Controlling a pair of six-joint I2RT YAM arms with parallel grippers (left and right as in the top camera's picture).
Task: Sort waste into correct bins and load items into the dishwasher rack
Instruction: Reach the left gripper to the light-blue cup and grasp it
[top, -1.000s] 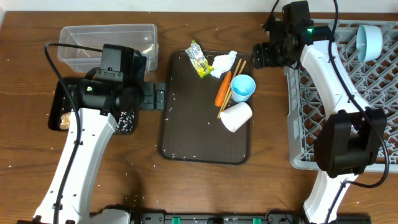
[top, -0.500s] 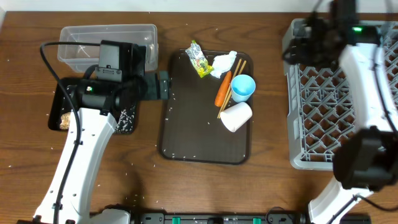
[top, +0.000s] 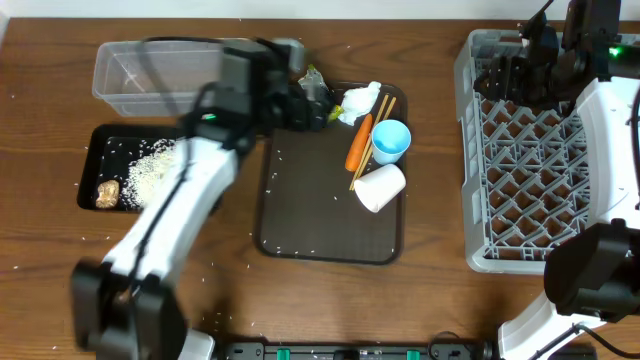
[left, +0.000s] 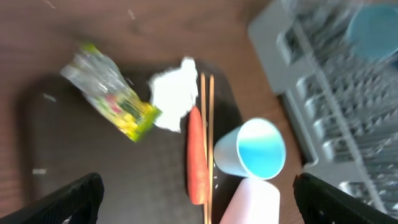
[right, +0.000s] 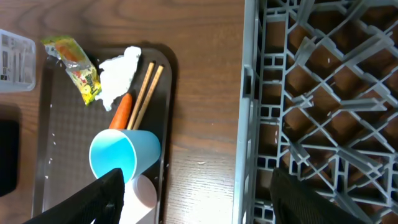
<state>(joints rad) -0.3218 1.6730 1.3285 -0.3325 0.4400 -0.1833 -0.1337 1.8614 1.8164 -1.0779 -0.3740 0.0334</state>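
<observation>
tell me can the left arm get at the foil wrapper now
Probably yes: the left gripper hangs open close by the foil wrapper, which lies uncovered on the tray, tissue beside it.

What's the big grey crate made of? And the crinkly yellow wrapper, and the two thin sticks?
The crate looks like matte grey moulded plastic, with stiff lattice ribs. The wrapper seems shiny foil or film: crinkled, glinting. The sticks look like bare pale wood.

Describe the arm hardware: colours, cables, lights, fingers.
Left arm and right arm: white link shells, black joint housings. Each has a green light, left light, right light. A thin black cable loops off the right wrist. Left fingers and right fingers are black and blocky.
</observation>
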